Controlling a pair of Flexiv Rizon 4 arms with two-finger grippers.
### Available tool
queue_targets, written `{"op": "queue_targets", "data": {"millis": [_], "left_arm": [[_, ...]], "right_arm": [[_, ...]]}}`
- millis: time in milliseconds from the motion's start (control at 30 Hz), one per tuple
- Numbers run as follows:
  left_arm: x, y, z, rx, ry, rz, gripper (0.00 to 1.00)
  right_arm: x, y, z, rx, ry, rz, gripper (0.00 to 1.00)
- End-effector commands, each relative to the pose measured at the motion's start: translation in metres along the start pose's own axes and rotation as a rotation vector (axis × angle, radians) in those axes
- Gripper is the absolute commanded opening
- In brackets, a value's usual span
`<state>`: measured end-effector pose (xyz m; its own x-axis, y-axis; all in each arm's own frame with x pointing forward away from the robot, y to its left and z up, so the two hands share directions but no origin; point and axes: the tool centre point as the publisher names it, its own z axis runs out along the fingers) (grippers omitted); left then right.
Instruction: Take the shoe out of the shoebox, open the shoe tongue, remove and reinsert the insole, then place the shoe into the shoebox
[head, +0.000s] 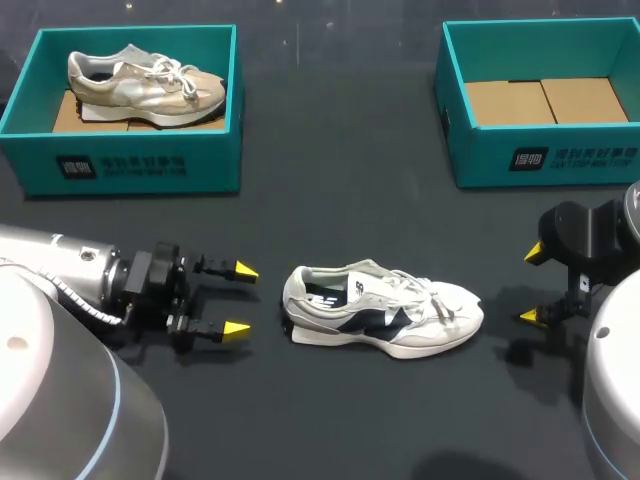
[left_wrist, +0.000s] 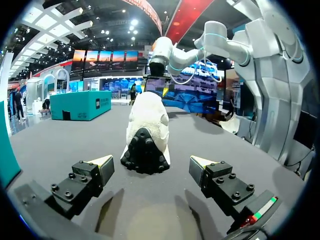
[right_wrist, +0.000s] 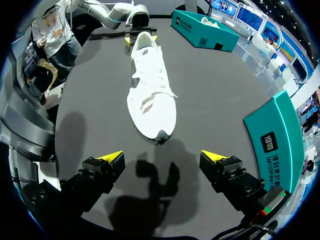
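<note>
On our dark table (head: 340, 200), our left gripper (head: 241, 300) lies with fingers apart, just left of the white shoe (head: 385, 310) at its heel. The shoe rests on its sole between both grippers, touching neither. Its toe points at our right gripper (head: 532, 285), which is likewise spread. The open teal shoebox (head: 545, 160) stands far right.

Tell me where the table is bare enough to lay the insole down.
The widest bare patch of table lies between the left shoebox and the right shoebox, behind the white shoe. The right shoebox is also empty. It is crowded at the shoe's ends, where the left end effector and right end effector flank it.
</note>
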<state>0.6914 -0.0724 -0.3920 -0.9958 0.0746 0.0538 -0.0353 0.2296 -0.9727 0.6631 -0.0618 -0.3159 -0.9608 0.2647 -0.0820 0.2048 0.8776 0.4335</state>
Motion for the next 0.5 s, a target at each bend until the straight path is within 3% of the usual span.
{"op": "queue_targets", "data": {"millis": [33,500], "left_arm": [[-0.003,0.002,0.012,0.001,-0.005,-0.001,1.0],[-0.012,0.004,0.041,-0.002,-0.006,-0.013,1.0]], "right_arm": [[0.002,0.0,-0.001,0.002,-0.003,0.0,1.0],[0.002,0.0,-0.001,0.002,-0.003,0.0,1.0]]}}
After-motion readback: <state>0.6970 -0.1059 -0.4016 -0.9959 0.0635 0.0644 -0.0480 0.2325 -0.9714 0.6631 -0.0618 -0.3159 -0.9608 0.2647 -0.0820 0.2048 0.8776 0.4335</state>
